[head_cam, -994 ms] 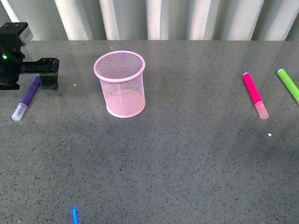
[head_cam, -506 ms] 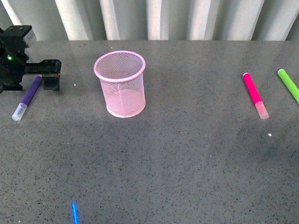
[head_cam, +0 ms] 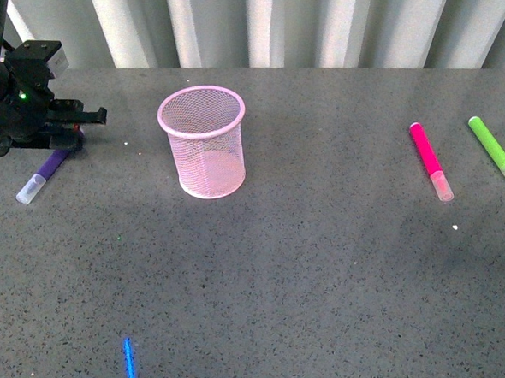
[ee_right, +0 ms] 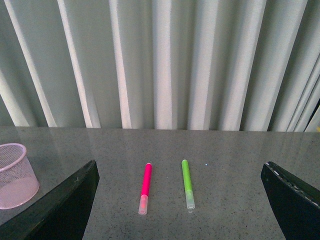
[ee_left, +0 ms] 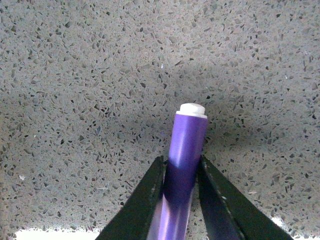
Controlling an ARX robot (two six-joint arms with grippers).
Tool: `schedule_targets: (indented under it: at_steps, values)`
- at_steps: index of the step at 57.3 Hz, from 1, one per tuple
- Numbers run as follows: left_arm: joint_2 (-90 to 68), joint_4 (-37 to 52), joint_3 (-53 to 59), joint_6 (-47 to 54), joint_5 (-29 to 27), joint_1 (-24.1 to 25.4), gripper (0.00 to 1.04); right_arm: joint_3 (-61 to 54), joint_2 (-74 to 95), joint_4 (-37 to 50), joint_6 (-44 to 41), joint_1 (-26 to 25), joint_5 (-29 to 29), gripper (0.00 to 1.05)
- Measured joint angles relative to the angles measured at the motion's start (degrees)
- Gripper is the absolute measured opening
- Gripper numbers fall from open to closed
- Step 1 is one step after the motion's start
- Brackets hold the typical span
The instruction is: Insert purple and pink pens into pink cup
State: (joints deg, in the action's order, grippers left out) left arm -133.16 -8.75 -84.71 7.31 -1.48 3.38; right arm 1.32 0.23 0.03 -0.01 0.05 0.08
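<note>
The purple pen [head_cam: 42, 175] lies at the far left of the grey table, whitish cap toward the front. My left gripper [head_cam: 69, 136] is shut on its far end; the left wrist view shows the purple pen [ee_left: 186, 150] pinched between both dark fingers, white butt end sticking out. The pink cup [head_cam: 203, 141], a pale pink mesh holder, stands upright to the right of that gripper. The pink pen [head_cam: 429, 159] lies far right on the table. My right gripper [ee_right: 180, 200] is open, off the front view; the pink pen [ee_right: 145, 186] lies ahead of it, and the pink cup [ee_right: 16, 174] shows at the edge.
A lime-green marker [head_cam: 495, 152] lies beside the pink pen at the right edge, and again in the right wrist view as the lime-green marker [ee_right: 187, 190]. White pleated curtains [head_cam: 251, 22] back the table. A blue light streak [head_cam: 128, 361] shows on the near tabletop.
My left gripper has closed onto the purple pen's far end, its jaws narrowing from wide open. The pen's cap end shifted slightly left.
</note>
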Motion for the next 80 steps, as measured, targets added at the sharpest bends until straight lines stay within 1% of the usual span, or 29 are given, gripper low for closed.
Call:
schedule_targets:
  at_steps: [3, 6, 18, 26, 33, 35, 40, 48, 55, 58, 61, 64, 65, 71, 76, 80]
  values:
    - [0.0, -0.3, 0.0, 0.2, 0.1, 0.1, 0.18, 0.0, 0.0, 0.0, 0.0, 0.0, 0.0, 0.98]
    - [0.1, -0.4, 0.1, 0.5, -0.2, 0.2, 0.14, 0.0, 0.0, 0.0, 0.0, 0.0, 0.0, 0.98]
    - [1.3, 0.2, 1.8, 0.5, 0.7, 0.7, 0.13, 0.0, 0.0, 0.0, 0.0, 0.0, 0.0, 0.98]
    - [3.4, 5.4, 6.2, -0.3, 4.3, 0.7, 0.13, 0.0, 0.0, 0.0, 0.0, 0.0, 0.0, 0.98]
    - [6.9, 15.3, 12.5, -1.2, 6.7, 0.3, 0.13, 0.0, 0.0, 0.0, 0.0, 0.0, 0.0, 0.98]
    - [9.1, 20.2, 15.2, -2.5, 7.4, -0.1, 0.13, 0.0, 0.0, 0.0, 0.0, 0.0, 0.0, 0.98]
    - [13.7, 26.4, 18.4, -6.2, 8.1, -0.6, 0.13, 0.0, 0.0, 0.0, 0.0, 0.0, 0.0, 0.98]
    - [19.3, 35.5, 23.6, -11.8, 8.0, -1.2, 0.13, 0.0, 0.0, 0.0, 0.0, 0.0, 0.0, 0.98]
    - [23.8, 49.3, 30.9, -18.3, 7.8, -2.4, 0.13, 0.0, 0.0, 0.0, 0.0, 0.0, 0.0, 0.98]
    - [26.1, 56.4, 34.6, -22.0, 7.2, -4.0, 0.13, 0.0, 0.0, 0.0, 0.0, 0.0, 0.0, 0.98]
    - [27.9, 64.7, 38.8, -25.0, 6.1, -6.7, 0.13, 0.0, 0.0, 0.0, 0.0, 0.0, 0.0, 0.98]
    - [28.5, 74.6, 42.8, -27.7, 4.0, -10.8, 0.13, 0.0, 0.0, 0.0, 0.0, 0.0, 0.0, 0.98]
    - [28.5, 76.4, 43.5, -28.3, 3.3, -11.8, 0.13, 0.0, 0.0, 0.0, 0.0, 0.0, 0.0, 0.98]
    - [25.8, 84.0, 44.5, -31.9, -2.4, -18.5, 0.13, 0.0, 0.0, 0.0, 0.0, 0.0, 0.0, 0.98]
    - [21.0, 86.9, 43.7, -31.3, -6.6, -21.6, 0.13, 0.0, 0.0, 0.0, 0.0, 0.0, 0.0, 0.98]
    - [17.9, 88.3, 42.6, -29.8, -7.8, -22.5, 0.13, 0.0, 0.0, 0.0, 0.0, 0.0, 0.0, 0.98]
